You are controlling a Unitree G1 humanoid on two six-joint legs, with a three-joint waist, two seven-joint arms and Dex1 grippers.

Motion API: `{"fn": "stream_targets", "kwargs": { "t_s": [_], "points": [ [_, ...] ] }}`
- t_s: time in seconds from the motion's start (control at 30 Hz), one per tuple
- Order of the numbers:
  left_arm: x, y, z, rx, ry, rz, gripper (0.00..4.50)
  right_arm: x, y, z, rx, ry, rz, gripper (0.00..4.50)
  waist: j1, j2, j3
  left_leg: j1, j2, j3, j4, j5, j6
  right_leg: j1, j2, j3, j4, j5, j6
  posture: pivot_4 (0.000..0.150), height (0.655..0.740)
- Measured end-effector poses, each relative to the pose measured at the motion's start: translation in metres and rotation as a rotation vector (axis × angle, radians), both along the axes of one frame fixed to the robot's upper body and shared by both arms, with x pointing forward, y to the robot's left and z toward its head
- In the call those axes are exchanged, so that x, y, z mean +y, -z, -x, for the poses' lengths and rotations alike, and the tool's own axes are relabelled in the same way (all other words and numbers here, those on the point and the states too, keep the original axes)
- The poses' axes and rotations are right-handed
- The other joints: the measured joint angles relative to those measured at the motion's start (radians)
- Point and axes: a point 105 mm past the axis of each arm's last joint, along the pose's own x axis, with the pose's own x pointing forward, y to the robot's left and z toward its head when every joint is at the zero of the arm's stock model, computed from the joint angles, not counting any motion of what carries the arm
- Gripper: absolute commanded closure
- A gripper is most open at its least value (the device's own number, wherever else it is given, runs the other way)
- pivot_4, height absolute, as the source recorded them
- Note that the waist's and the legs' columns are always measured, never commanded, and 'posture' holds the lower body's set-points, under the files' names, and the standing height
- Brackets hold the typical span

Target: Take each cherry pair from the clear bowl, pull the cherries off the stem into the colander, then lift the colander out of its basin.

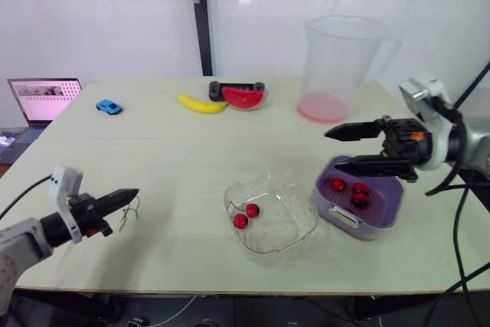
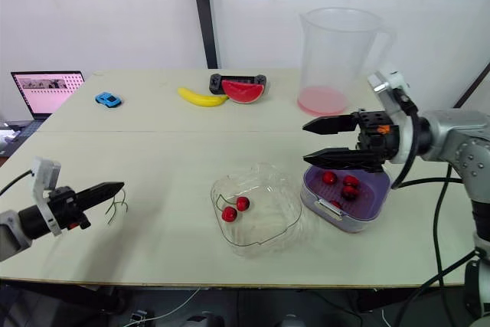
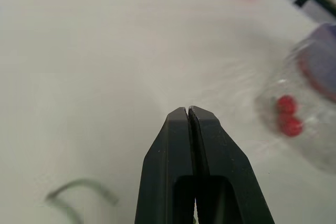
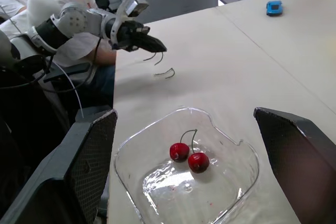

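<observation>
Right wrist view gives you the clearest read: one cherry pair (image 4: 190,157) lies in the clear bowl (image 4: 131,145), joined at the stem, directly ahead of and below the right gripper (image 1: 331,150), whose fingers stand wide apart and hold nothing. That gripper hovers well above the purple colander (image 1: 325,181), which sits in its basin (image 1: 360,229) with several loose cherries (image 1: 358,189) already inside. Far across the table, your left gripper (image 1: 136,191) has its fingers pressed together; bare stems (image 1: 130,212) lie right at its tip, and you cannot tell whether it pinches one. By my reading, you are at the start of another stripping round, likely the last before the colander lift. Next, you need to bring one gripper down into the bowl and close on the thin stem or a cherry without shoving the light bowl. Then bring the other in so the fruit can be pulled off above the colander.
</observation>
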Motion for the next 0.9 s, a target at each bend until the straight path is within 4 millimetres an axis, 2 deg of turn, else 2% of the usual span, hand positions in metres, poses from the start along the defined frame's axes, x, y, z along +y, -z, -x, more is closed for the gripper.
{"fn": "stream_targets", "kwargs": {
  "t_s": [0.17, 0.2, 0.27, 0.37, 0.47, 0.5, 0.53, 0.77, 0.83, 0.9],
  "points": [
    [0.01, 0.017, -0.001, 0.035, -0.068, -0.011, 4.5, 0.004, 0.003, -0.003, -0.007, -0.002, -0.005, 0.03, -0.003, 0.0, 0.0, 0.0, 0.0, 0.0, -0.001, 0.0, 0.0, 0.0, 0.0, 0.0, 0.0, 0.0, 0.0, 0.15, 0.74],
    [0.011, 0.021, -0.001, 0.044, -0.078, -0.009, 4.22, 0.004, 0.004, -0.004, -0.008, 0.001, -0.003, 0.0, -0.003, 0.0, 0.0, 0.0, 0.0, 0.0, -0.001, 0.0, 0.0, 0.0, 0.0, 0.0, 0.0, 0.0, 0.0, 0.15, 0.74],
    [0.011, 0.034, 0.0, 0.083, -0.087, -0.007, 3.62, 0.003, 0.006, -0.005, -0.004, 0.01, 0.003, 0.0, -0.003, 0.0, 0.0, 0.0, 0.0, 0.0, -0.001, 0.0, 0.0, 0.0, 0.0, 0.0, 0.0, 0.0, 0.0, 0.15, 0.74],
    [0.012, 0.043, 0.0, 0.111, -0.096, 0.004, 2.22, 0.002, 0.011, -0.005, 0.009, 0.017, 0.007, 0.0, -0.003, 0.0, 0.0, 0.0, 0.0, 0.0, -0.001, 0.0, 0.0, 0.0, 0.0, 0.0, 0.0, 0.0, 0.0, 0.15, 0.74],
    [0.015, 0.044, -0.002, 0.107, -0.109, -0.003, 0.61, 0.001, 0.013, -0.005, 0.016, 0.02, 0.011, 0.0, -0.003, 0.0, 0.0, 0.0, 0.0, 0.0, -0.001, 0.0, 0.0, -0.001, 0.0, 0.0, 0.0, 0.0, 0.0, 0.15, 0.74],
    [0.016, 0.043, -0.002, 0.102, -0.111, -0.007, 0.2, 0.0, 0.013, -0.004, 0.018, 0.022, 0.016, 0.0, -0.002, 0.0, 0.0, 0.0, 0.0, 0.0, -0.001, 0.0, 0.0, 0.0, 0.0, 0.0, 0.0, 0.0, 0.0, 0.15, 0.74],
    [0.016, 0.042, -0.003, 0.099, -0.112, -0.01, 0.05, -0.001, 0.014, -0.004, 0.021, 0.024, 0.021, 0.0, -0.002, 0.0, 0.0, 0.0, 0.0, 0.0, -0.001, 0.0, 0.0, -0.001, 0.0, 0.0, 0.0, 0.0, 0.0, 0.15, 0.74],
    [0.015, 0.037, -0.003, 0.085, -0.097, -0.014, 0.05, -0.005, 0.019, -0.002, 0.036, 0.025, 0.043, 0.0, -0.003, 0.0, 0.0, 0.0, 0.0, 0.0, -0.001, 0.0, 0.0, -0.001, 0.0, 0.0, 0.0, 0.0, 0.0, 0.15, 0.74],
    [0.014, 0.025, -0.005, 0.064, -0.069, -0.032, 0.05, -0.007, 0.021, -0.001, 0.044, 0.027, 0.046, 0.0, -0.003, 0.0, 0.0, 0.0, 0.0, 0.0, -0.001, 0.0, 0.0, -0.001, 0.0, 0.0, 0.0, 0.0, 0.0, 0.15, 0.74],
    [0.009, -0.007, -0.01, -0.013, -0.014, -0.044, 0.05, -0.006, 0.023, 0.001, 0.049, 0.026, 0.056, 0.0, 0.001, 0.0, 0.0, -0.001, 0.0, -0.001, 0.0, 0.0, 0.0, -0.001, 0.0, -0.001, 0.0, 0.0, 0.0, 0.15, 0.74]
  ]
}}
